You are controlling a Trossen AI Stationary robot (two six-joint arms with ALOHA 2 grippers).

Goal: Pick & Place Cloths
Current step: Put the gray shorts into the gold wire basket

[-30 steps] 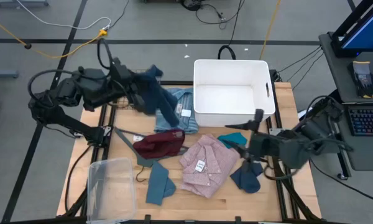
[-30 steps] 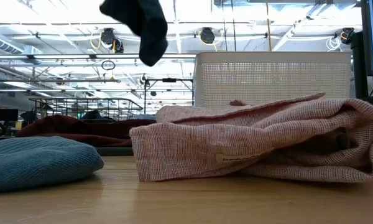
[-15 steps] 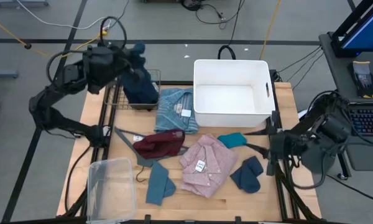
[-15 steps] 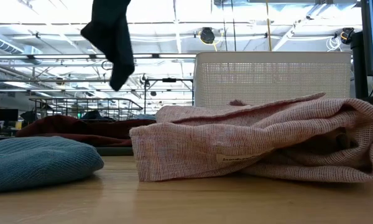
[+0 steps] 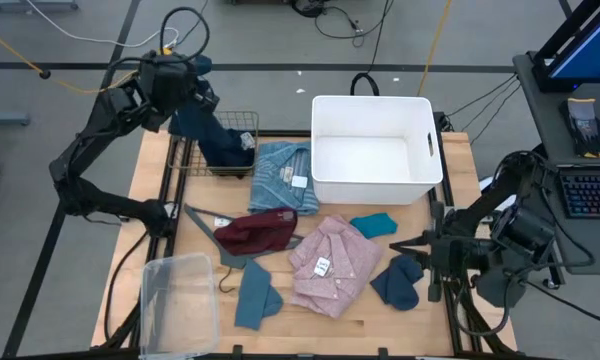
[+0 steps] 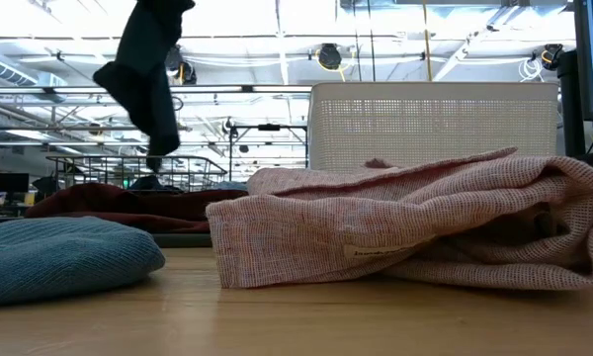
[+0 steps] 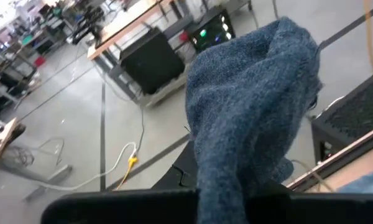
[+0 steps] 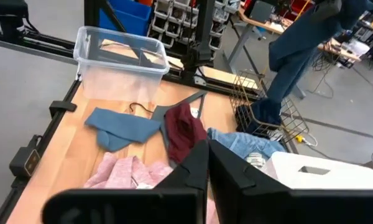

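Here we note the left gripper (image 5: 180, 85) raised over the table's far left corner, its fingers clamped on a dark navy piece (image 5: 208, 135) that hangs down from it, the lower end draping into the wire basket (image 5: 242, 125) at that corner; the low view shows the same cloth (image 6: 143, 74) dangling free in the air. The right gripper (image 5: 408, 247) sits closed and empty at the right edge of the table (image 5: 160, 170), high above a slate-blue piece (image 5: 400, 280). Beside the basket lies the light blue striped tagged shirt (image 5: 280, 175), touching the white bin (image 5: 375, 150), which holds nothing we can see. Near the bin's front we find the small teal piece (image 5: 373, 224), then the pink tagged shirt (image 5: 330, 262) mid-table, and the maroon piece (image 5: 260, 230) lying over a grey clothes hanger (image 5: 202, 218). A second slate-blue cloth (image 5: 255, 297) rests near the front edge, next to a clear plastic tub (image 5: 178, 300) at the front left corner, overhanging the edge. Bare wood shows along the left side between basket and tub.
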